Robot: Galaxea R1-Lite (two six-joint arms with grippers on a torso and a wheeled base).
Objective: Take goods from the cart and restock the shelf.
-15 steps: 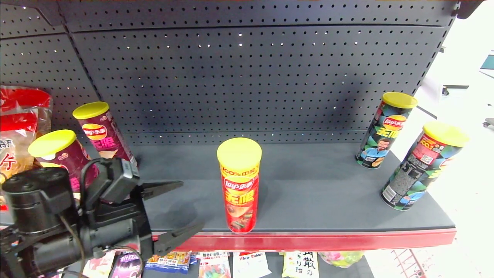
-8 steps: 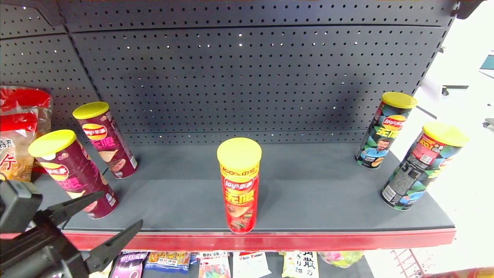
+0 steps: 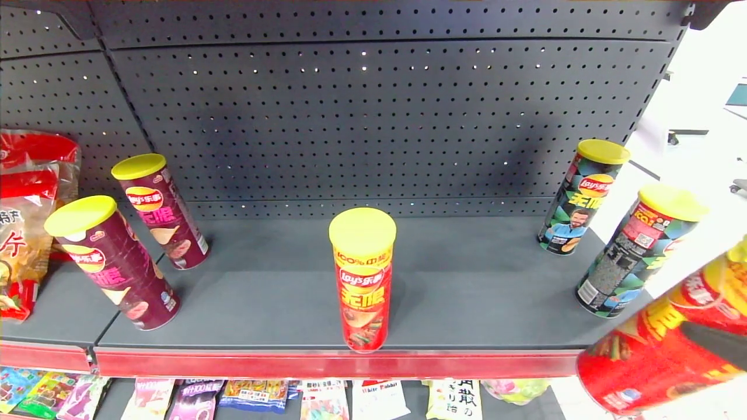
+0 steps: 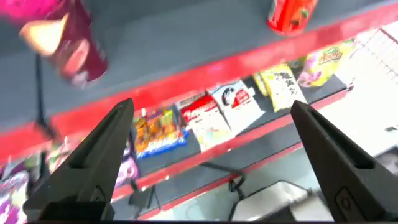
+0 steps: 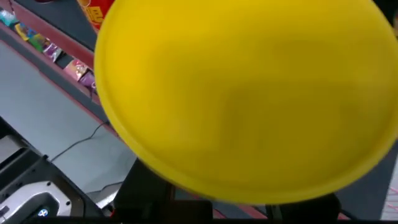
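I'm looking into a shop aisle. There's a grey metal shelf (image 3: 467, 291) with a pegboard back (image 3: 379, 116) and a red front strip (image 3: 350, 363). Chip cans (image 3: 362, 280) stand on it in two matching pairs with a single red one between them, bagged snacks (image 3: 23, 221) sit at the left, and small packets (image 3: 379, 399) line the tier below.

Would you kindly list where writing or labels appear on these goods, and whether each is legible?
Upright red can: logo and large characters, legible.
Front maroon can and rear maroon can: logos, characters, legible.
Rear dark can and front dark can: logos legible, fine print too small.
Tilted red can: blurred.
Packets below the shelf: mostly too small.
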